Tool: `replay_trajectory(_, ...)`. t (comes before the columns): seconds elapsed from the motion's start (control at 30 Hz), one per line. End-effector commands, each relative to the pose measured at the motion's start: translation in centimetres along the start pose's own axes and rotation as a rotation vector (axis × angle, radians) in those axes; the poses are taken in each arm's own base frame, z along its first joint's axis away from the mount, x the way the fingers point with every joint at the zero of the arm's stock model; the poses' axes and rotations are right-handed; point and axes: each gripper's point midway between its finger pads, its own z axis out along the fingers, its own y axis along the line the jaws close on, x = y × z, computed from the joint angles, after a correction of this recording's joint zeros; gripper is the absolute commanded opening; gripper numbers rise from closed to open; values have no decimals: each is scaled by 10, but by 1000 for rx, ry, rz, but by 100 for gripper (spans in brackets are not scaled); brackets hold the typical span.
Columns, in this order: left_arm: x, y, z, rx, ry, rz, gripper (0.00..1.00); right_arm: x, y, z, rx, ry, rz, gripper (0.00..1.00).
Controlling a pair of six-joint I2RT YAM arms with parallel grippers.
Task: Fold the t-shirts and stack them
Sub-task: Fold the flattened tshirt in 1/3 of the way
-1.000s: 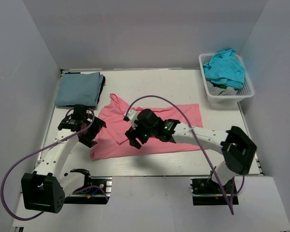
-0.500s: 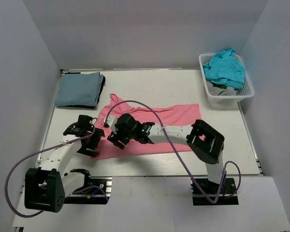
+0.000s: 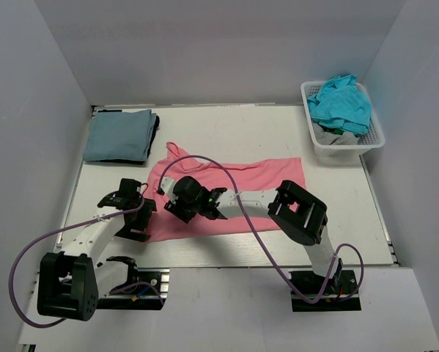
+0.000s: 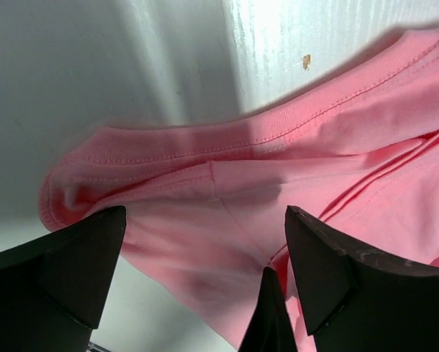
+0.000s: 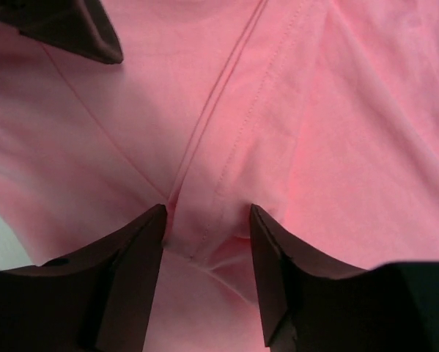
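The right gripper [image 5: 204, 220] stood half-closed astride a raised fold of the one salmon-pink t-shirt [image 3: 256, 176] spread mid-table; whether it gripped, I could not tell. The left gripper [image 4: 204, 246] gaped wide over the shirt's left edge. One folded grey-blue tee [image 3: 119, 135] lay on one dark tee [image 3: 155, 136] far left. One teal tee [image 3: 341, 103] and one grey tee [image 3: 336, 136] filled the single basket [image 3: 351, 149] far right.

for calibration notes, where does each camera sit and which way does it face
Top external: above, behind the bases, looking down on the table; both arms show, left gripper and right gripper at the pink t-shirt.
Left wrist: on the left arm, facing the shirt's edge; its fingers show.
Right wrist: on the right arm, close over pink folds; its fingers show.
Shared: all three see the pink t-shirt.
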Motion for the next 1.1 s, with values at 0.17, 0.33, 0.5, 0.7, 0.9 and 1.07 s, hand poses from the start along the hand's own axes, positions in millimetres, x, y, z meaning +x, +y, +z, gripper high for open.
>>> replay_trajectory(0.17,-5,10,9,-32,-30,-19,100,-22,-8,-10,49,-88,59,24)
replay_trajectory(0.33,-2,14,13,-60,-18,-16,100,-30,-22,-12,108,-107,80,0)
replay_trajectory(0.5,-2,19,16,-78,-17,-14,100,-38,-30,-15,139,-130,127,0)
replay_trajectory(0.7,-1,25,19,-98,-15,-12,100,-37,-54,-14,176,-122,227,0)
replay_trajectory(0.9,2,31,22,-124,-1,0,100,-23,-74,-5,200,-70,296,0)
replay_trajectory(1.07,2,33,23,-143,2,11,100,-14,-92,-2,244,-28,373,0)
